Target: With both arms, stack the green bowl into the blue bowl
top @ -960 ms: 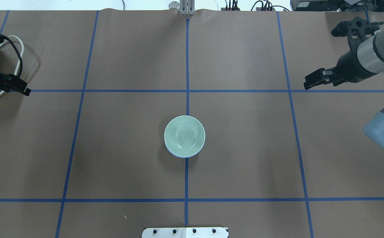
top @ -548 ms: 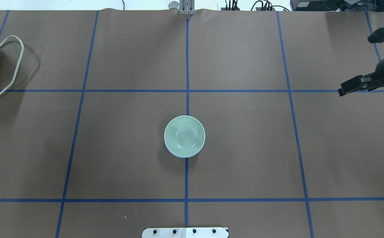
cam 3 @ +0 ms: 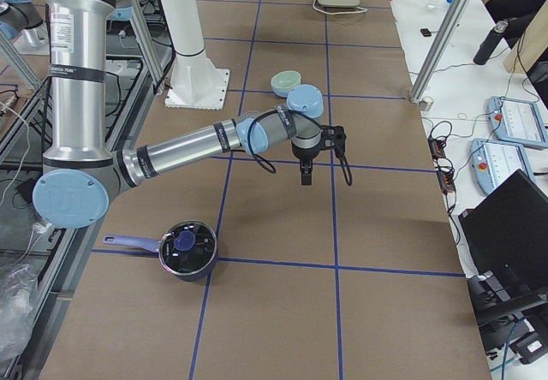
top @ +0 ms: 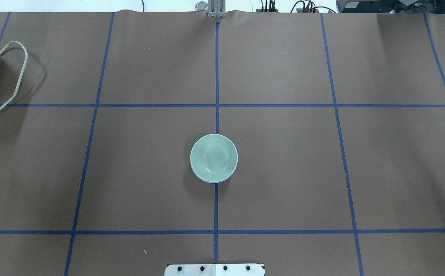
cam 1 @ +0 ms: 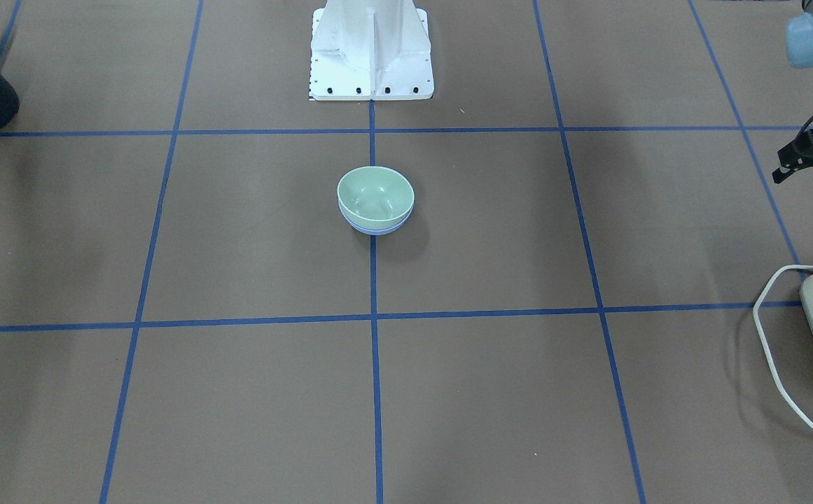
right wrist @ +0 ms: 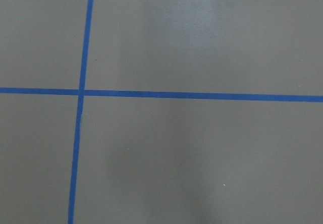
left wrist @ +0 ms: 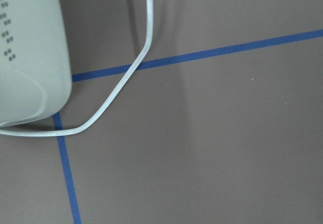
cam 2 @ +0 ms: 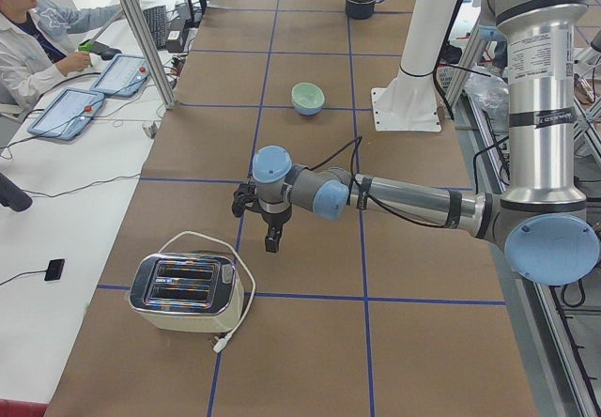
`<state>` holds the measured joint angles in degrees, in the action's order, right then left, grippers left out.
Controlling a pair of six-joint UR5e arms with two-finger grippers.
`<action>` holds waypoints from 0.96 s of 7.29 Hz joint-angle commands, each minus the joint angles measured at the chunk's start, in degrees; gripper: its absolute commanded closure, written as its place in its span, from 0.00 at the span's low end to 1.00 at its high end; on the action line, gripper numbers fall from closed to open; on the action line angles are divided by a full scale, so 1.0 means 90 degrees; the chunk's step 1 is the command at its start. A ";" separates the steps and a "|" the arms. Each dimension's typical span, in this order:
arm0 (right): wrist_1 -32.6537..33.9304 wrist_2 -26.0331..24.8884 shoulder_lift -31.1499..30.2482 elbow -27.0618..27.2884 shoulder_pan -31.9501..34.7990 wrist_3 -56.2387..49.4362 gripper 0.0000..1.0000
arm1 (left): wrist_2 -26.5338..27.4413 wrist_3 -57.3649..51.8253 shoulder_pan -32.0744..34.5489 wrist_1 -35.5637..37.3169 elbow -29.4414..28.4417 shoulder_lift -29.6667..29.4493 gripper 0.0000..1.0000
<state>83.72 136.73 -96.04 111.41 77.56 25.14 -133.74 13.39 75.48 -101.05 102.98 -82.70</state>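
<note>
Bare table (top: 283,172) rings the green bowl (cam 1: 375,192), nested in the blue bowl (cam 1: 376,227). The pedestal (cam 1: 371,49) is near; toaster (cam 2: 183,290) and pot (cam 3: 187,249) stand well apart at the ends.

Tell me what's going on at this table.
The small pale mint-green plastic bowl sits nested inside the periwinkle-blue plastic bowl in the middle of the brown table, so the stacking looks done. Neither arm holds anything: the left gripper hangs near the cream toaster, the right gripper near the dark lidded pot, both well away from the bowls. Both are wide open.
</note>
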 commanded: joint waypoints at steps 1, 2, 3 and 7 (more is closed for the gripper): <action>0.0014 0.0022 -0.0275 -0.0569 0.0627 -0.1252 0.00 | -0.0023 -0.0462 0.0284 -0.0003 -0.0357 0.0126 0.02; 0.0015 -0.0016 -0.0295 -0.0833 0.0794 -0.1492 0.00 | -0.0023 -0.0462 0.0294 -0.0013 -0.0494 0.0126 0.02; 0.0015 -0.0104 -0.0315 -0.0971 0.0815 -0.1504 0.00 | -0.0023 -0.0462 0.0295 -0.0013 -0.0563 0.0175 0.02; -0.0024 -0.0564 -0.0334 -0.0885 0.0806 -0.1523 0.00 | -0.0033 -0.0443 0.0304 -0.0169 -0.0564 0.0302 0.02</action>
<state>83.73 131.79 -99.12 102.99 84.79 11.59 -134.00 9.36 78.18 -102.42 97.87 -80.23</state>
